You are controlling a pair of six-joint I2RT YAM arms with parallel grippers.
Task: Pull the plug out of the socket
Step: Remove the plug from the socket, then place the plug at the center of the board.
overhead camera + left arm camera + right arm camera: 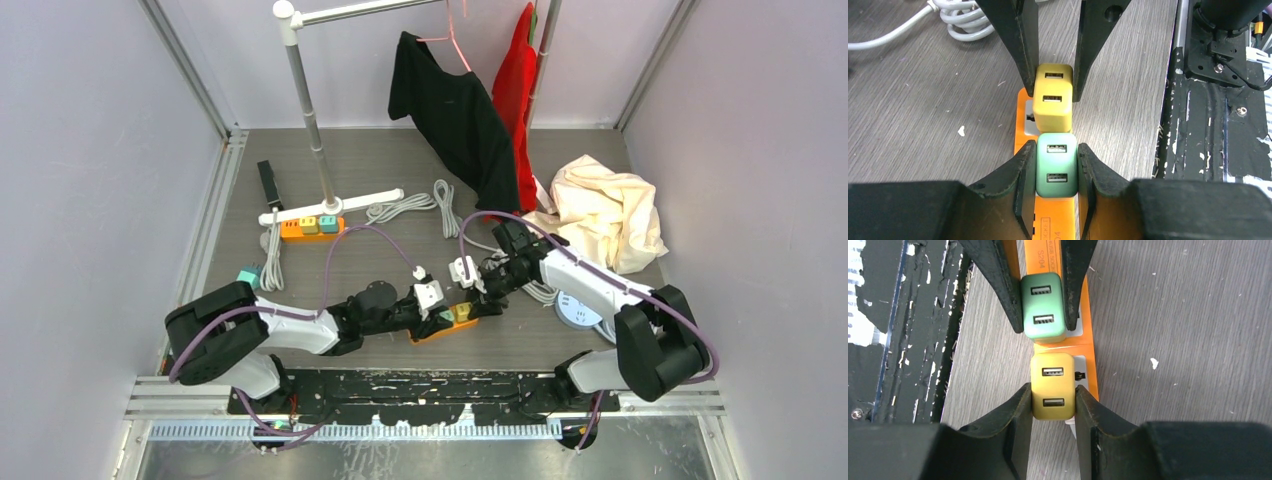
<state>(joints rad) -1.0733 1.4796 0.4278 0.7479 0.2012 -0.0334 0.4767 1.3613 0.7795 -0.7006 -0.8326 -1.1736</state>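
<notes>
While both plugs sit seated in the orange strip [1055,220], the left gripper [1056,147] clamps the green plug [1057,165] and the right gripper [1053,389] clamps the yellow plug [1052,385] at green's three o'clock. Gripping looks done; next, I'd say, a straight upward pull.

The orange power strip [1021,100] is lying mostly hidden under the green plug [1057,165] and yellow plug [1052,102], its printed lettering running off the left wrist view's bottom edge. Fingers [1020,190] of the left gripper [1056,150] are covering the green plug's sides, both plugs' prongs are sitting out of sight, and from above the plugs are showing too small to read.
</notes>
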